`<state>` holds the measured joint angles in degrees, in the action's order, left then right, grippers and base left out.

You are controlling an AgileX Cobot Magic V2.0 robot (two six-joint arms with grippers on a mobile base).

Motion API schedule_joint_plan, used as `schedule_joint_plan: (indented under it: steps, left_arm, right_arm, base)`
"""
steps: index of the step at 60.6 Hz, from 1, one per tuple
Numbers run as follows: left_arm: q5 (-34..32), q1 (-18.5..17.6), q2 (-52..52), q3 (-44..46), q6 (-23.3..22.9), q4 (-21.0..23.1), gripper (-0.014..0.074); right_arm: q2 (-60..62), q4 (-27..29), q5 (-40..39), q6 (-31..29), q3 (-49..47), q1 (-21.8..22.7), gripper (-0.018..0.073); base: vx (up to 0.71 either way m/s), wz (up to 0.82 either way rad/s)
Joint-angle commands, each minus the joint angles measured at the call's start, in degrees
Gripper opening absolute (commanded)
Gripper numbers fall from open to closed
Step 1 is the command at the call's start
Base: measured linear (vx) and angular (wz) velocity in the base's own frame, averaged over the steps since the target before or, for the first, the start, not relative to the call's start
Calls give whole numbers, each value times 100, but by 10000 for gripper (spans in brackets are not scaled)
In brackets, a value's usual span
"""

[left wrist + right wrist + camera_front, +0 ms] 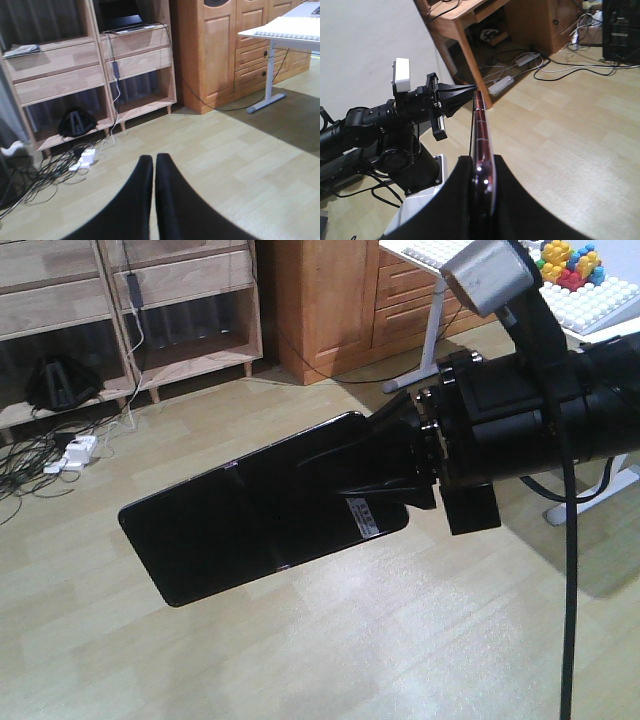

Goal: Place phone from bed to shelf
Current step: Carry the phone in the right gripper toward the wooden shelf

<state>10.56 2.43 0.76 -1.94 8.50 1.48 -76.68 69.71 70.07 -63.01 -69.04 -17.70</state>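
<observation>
Most of what lies below both claws is pale plank floor [330,640]. Beyond the left claw [152,161], past its tips and off to their left, stands the shelf [70,75], pale boards in tiers with a tangle of cables [45,175] at its foot. To the right of the shelf, also ahead of that claw, are an orange-brown cabinet [215,55] and a white table [285,32]. The left claw's fingers are pressed together with nothing between them. The right claw [372,478] is pinching the phone [240,530] by one end, a finger on each face. The black slab juts out well past the fingertips, in the air above the floor and apart from the shelf. A small white sticker [362,516] sits on the phone just beside the gripping finger.
</observation>
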Motion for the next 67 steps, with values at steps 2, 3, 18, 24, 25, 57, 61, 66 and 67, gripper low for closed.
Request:
schedule_joint_plan:
  steps: [2,3,18,24,25,57,61,66,67]
  left_arm:
    - [-415,-22,77,122,-33,52,1]
    - [-415,-22,77,122,-33,52,1]
    - [-415,-22,77,122,-33,52,1]
    - [-415,-22,77,122,-33,52,1]
    - [-415,-22,77,122,-33,52,1]
    - [-415,-22,77,122,-33,52,1]
    - [-415,-22,77,122,-33,52,1]
    - [-415,-22,77,122,-33,52,1]
    - [-415,-22,77,122,-33,52,1]
  right_arm:
    - [182,532,360,-26,-153,0,-2]
    - [182,532,360,-26,-153,0,-2]
    - [182,532,360,-26,-153,0,-2]
    - [182,532,360,-26,-153,0,-2]
    - [182,532,360,-26,-153,0,-2]
    - [182,526,360,-26,-153,0,-2]
    - [182,526,360,-26,-153,0,-2]
    - [182,526,360,-26,-153,0,-2]
    - [182,526,360,-26,-153,0,-2]
  base:
    - [41,-11]
    - [41,-11]
    - [41,-12]
    - [41,-14]
    - [41,-13]
    - [40,-11]
    - [39,0]
    - [40,2]
    - [40,4]
